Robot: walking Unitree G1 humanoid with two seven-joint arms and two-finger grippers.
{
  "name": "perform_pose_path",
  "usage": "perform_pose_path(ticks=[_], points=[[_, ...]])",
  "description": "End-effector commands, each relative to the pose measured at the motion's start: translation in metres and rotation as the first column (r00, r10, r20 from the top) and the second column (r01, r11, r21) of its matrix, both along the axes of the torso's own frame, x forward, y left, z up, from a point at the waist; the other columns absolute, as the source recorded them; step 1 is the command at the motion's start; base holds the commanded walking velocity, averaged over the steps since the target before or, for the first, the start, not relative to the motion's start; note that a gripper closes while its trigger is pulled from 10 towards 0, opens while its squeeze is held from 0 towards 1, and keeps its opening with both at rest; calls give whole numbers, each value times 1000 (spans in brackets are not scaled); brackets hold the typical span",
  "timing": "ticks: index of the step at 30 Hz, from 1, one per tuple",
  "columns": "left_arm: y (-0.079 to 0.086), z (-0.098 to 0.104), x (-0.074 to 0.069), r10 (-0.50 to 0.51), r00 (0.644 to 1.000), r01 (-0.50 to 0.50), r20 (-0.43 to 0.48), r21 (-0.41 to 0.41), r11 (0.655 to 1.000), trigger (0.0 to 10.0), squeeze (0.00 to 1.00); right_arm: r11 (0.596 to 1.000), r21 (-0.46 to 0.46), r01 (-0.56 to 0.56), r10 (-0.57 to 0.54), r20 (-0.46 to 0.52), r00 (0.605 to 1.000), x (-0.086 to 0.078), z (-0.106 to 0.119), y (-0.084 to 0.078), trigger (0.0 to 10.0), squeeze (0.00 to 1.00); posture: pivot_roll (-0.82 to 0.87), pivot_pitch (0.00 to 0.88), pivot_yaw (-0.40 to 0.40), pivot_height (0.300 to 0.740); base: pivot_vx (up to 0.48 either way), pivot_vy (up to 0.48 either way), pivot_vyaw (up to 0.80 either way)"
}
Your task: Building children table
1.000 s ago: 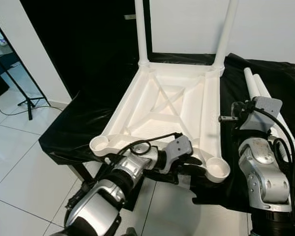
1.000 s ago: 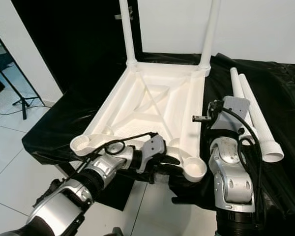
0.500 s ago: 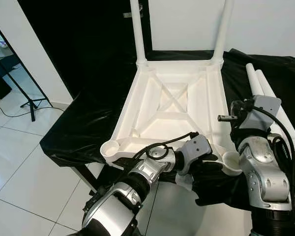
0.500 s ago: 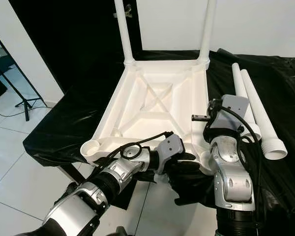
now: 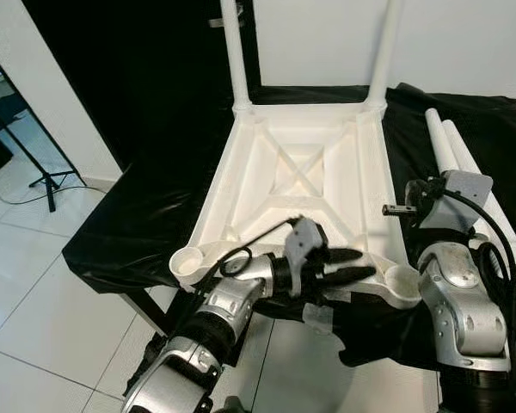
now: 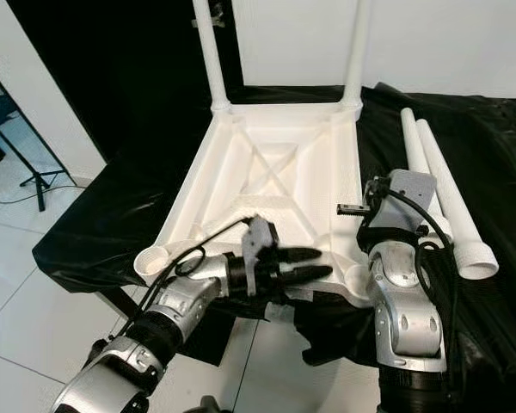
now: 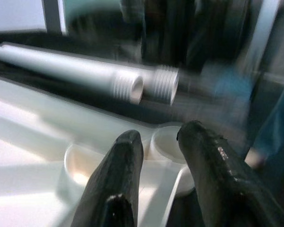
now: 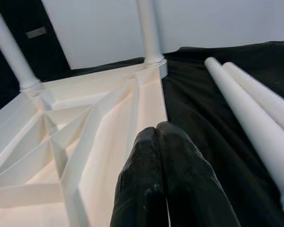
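Note:
The white table top (image 5: 303, 176) lies upside down on the black-covered table (image 5: 146, 215). Two white legs (image 5: 231, 52) stand upright in its far corner sockets. The near-left socket (image 5: 187, 260) and near-right socket (image 5: 404, 282) hold nothing. Two loose legs (image 5: 447, 155) lie side by side on the cloth to the right, their threaded ends (image 7: 132, 87) in the left wrist view. My left gripper (image 5: 351, 264) hovers open over the top's near edge, pointing right, nothing between its fingers (image 7: 128, 151). My right gripper (image 8: 156, 130) is shut, beside the top's right rim.
The black table's near edge (image 5: 112, 271) drops to a white tiled floor (image 5: 34, 327). A black tripod stand (image 5: 50, 176) is on the floor at far left. A dark doorway and a white wall (image 5: 473, 43) back the table.
The table top has swung round, its near end moving right and its far legs left. My left gripper has risen from under the near edge to above it. The right arm stays put.

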State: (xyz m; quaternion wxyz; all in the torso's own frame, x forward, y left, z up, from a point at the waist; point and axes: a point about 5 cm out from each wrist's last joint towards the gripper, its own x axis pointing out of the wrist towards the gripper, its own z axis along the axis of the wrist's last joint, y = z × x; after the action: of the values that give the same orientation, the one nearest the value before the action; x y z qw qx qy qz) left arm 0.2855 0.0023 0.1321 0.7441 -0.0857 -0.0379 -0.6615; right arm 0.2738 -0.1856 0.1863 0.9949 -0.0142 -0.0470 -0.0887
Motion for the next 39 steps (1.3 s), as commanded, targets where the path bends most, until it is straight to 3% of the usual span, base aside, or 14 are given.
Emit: perform_pose_path(ticks=[1,2,6,7,8,20,21,22,23,34,35,37,38,39], points=[[10,7,-1,-59,998,56,-35,-70,996,10000,0,1000,-6,15,-15,-16,1000,1,-4,-3,10000,0,53,0,76,740,0,0,0],[10,7,-1,-59,998,56,-35,-70,996,10000,0,1000,-6,15,-15,-16,1000,1,-4,-3,10000,0,53,0,76,740,0,0,0],[17,-7,26,261,959,-263,-111,-11,965,10000,0,999,-26,29,-30,-16,999,3,-3,-8,10000,0,59,0,70,740,0,0,0],[19,-12,34,360,926,-358,-115,36,933,10000,0,999,-37,39,-40,-13,999,2,-3,-11,10000,0,62,0,66,740,0,0,0],[27,-18,49,552,825,-541,-126,108,834,10000,0,995,-64,82,-82,-4,997,-1,-3,-20,10000,0,61,0,66,740,0,0,0],[45,-17,61,764,626,-746,-156,166,645,10000,0,974,-87,208,-213,-49,976,-12,-13,-55,10000,0,35,0,76,740,0,0,0],[43,-18,62,774,616,-755,-145,170,633,10000,0,973,-94,213,-219,-57,974,-12,-13,-59,10000,275,27,0,80,740,0,0,0],[43,-18,62,774,616,-755,-145,170,633,10000,0,973,-94,213,-219,-57,974,-12,-13,-59,10000,275,27,0,80,740,0,0,0],[40,-20,62,776,614,-757,-140,175,630,10000,0,972,-102,212,-219,-64,974,-9,-11,-65,10000,1000,19,0,83,740,0,0,0],[28,-22,58,779,619,-755,-98,197,625,10000,0,964,-142,225,-251,-205,946,-4,-12,-89,10000,1000,25,0,79,740,0,0,0],[28,-21,58,782,617,-757,-94,199,622,10000,0,959,-192,210,-253,-238,938,-6,-15,-88,10000,443,27,0,78,740,0,0,0],[28,-21,58,782,617,-757,-94,199,622,10000,0,959,-192,210,-253,-238,938,-6,-15,-88,10000,443,27,0,78,740,0,0,0],[29,-21,58,784,614,-760,-90,201,618,10000,0,941,-283,186,-262,-264,928,-10,-17,-87,10000,0,25,0,79,740,0,0,0],[30,-21,58,787,611,-762,-87,202,615,10000,0,915,-372,156,-276,-293,916,-15,-19,-86,10000,0,21,0,80,740,0,0,0]])
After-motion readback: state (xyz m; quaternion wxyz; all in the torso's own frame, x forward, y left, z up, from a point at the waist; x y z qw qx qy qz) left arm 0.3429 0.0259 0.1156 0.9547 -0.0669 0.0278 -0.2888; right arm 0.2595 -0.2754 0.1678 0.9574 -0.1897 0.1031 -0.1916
